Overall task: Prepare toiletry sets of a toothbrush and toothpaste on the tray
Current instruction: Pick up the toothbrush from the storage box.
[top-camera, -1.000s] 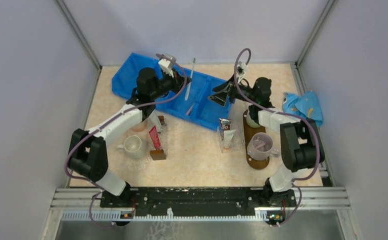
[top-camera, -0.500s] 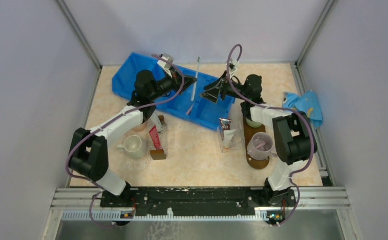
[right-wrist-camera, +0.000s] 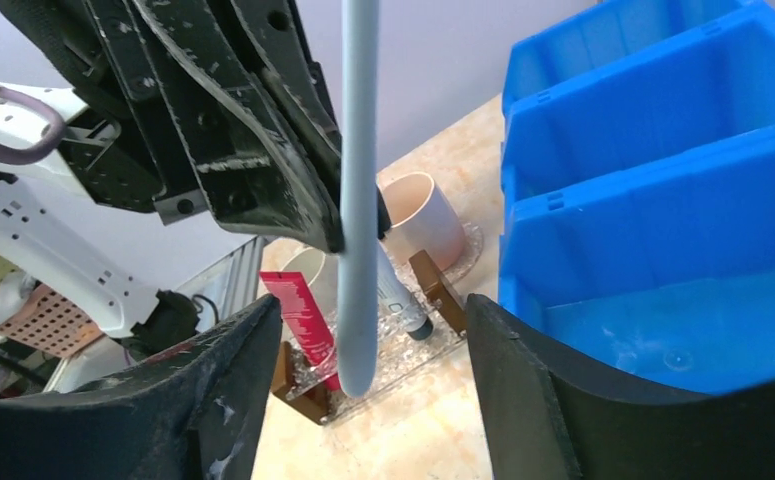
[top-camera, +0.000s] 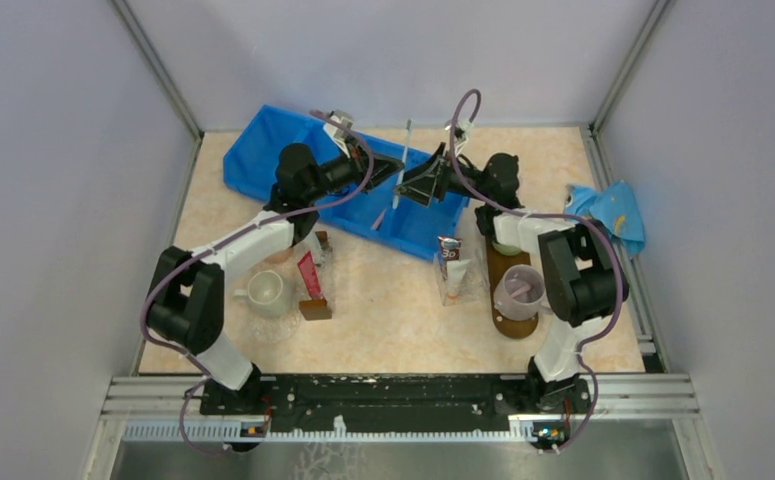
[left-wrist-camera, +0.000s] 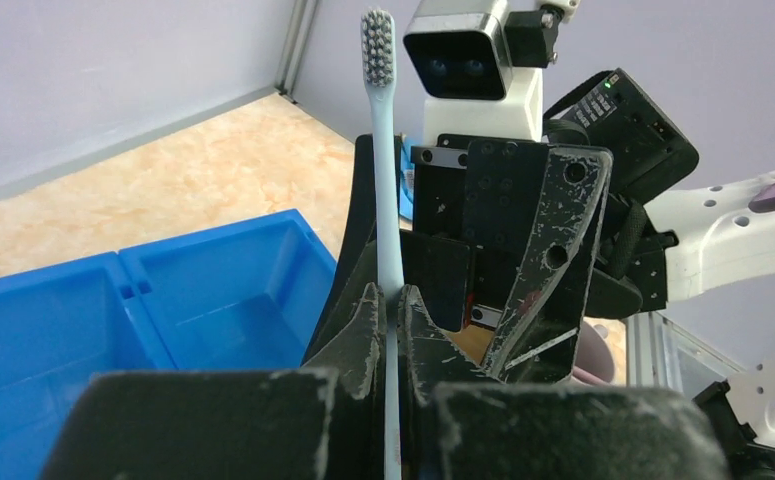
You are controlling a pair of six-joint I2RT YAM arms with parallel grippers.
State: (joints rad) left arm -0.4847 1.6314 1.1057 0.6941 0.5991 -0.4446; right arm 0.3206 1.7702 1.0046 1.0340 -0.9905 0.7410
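Top external view first: we see the left gripper [top-camera: 391,168] clenched on a pale toothbrush [top-camera: 403,150], held nearly upright above the blue bin [top-camera: 263,160] at the back of the surface [top-camera: 383,320]. A second ago the brush hung further left over the bin, and the right gripper [top-camera: 425,182] stood apart from it. Since then the two arms have closed in, and the right gripper now meets the left one at the brush. From the left wrist we see the bristles pointing up and the handle pinched between the left fingers [left-wrist-camera: 363,320]. From the right wrist we see the handle's lower end hanging between the right gripper's parted fingers [right-wrist-camera: 233,390], with a gap on either side, so that gripper is spread and grips nothing. The tray [top-camera: 515,328] lies well apart to the right, carrying a mug [top-camera: 519,288]. A toothpaste tube [top-camera: 450,265] sits in a clear holder just beside it.
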